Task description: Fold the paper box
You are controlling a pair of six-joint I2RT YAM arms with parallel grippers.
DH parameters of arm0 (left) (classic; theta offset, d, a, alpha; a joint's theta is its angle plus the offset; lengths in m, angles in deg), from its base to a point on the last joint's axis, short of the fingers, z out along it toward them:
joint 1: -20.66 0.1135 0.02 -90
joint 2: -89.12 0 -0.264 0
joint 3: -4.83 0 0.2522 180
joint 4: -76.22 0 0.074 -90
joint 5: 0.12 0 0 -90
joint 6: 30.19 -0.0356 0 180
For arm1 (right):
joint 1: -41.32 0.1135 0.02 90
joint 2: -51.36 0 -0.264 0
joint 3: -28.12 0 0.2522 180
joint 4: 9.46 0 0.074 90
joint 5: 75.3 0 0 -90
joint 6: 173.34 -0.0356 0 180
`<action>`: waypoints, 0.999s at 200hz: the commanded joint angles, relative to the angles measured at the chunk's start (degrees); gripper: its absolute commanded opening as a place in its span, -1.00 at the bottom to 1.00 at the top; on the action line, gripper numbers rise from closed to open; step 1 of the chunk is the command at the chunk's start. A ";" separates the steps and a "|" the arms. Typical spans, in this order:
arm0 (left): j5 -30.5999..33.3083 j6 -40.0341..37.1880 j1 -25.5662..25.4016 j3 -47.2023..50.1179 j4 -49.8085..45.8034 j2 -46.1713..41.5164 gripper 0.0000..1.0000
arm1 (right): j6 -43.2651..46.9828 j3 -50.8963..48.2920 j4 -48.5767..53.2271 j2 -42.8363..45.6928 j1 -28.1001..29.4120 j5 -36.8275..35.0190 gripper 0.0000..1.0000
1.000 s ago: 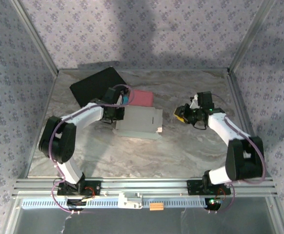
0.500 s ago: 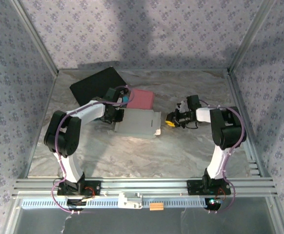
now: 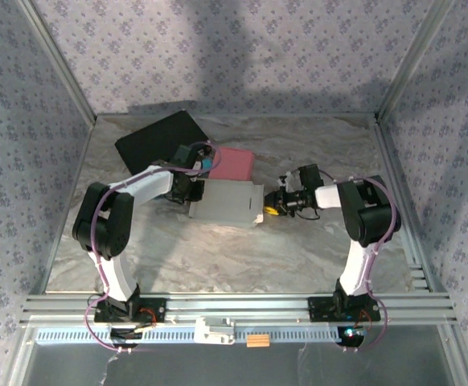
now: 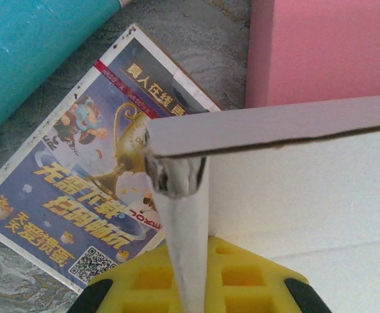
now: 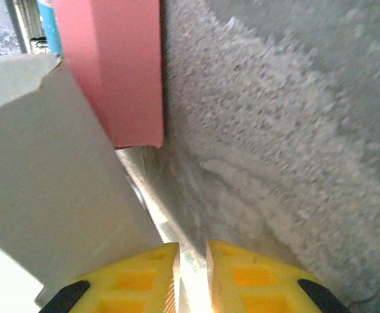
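The white paper box (image 3: 227, 201) lies partly folded in the middle of the table. My left gripper (image 3: 192, 186) is at its left edge. In the left wrist view this gripper (image 4: 190, 251) is shut on a thin white flap (image 4: 185, 222) that stands edge-on between the yellow fingers, and a box panel (image 4: 307, 189) spreads to the right. My right gripper (image 3: 272, 207) is at the box's right edge. In the right wrist view the yellow fingers (image 5: 141, 270) of that gripper (image 5: 192, 251) stand almost together on a bright thin flap edge (image 5: 152, 199), with a grey-white box panel (image 5: 46, 176) to the left.
A pink block (image 3: 234, 163) lies just behind the box, touching it (image 5: 115, 65). A teal object (image 4: 27, 45) and a printed card (image 4: 85, 195) lie under the left gripper. A black sheet (image 3: 158, 141) covers the back left. Open marbled table (image 3: 218, 257) lies in front.
My right gripper has moved left from mid-table to the box's right edge and its jaws have narrowed. The left gripper has stayed shut on the left flap.
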 commanded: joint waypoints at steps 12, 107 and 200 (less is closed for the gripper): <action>1.68 -0.45 -0.32 1.04 -2.61 0.94 -1.00 | -3.09 -1.15 -4.84 2.72 1.12 2.63 -0.61; 1.61 -0.54 -0.83 0.60 -2.97 1.15 -1.00 | -2.44 1.32 -3.30 3.14 2.34 1.48 -0.53; 1.69 -0.58 -1.09 0.23 -3.15 1.37 -1.00 | -1.47 2.07 -1.23 4.80 3.66 -0.27 -0.41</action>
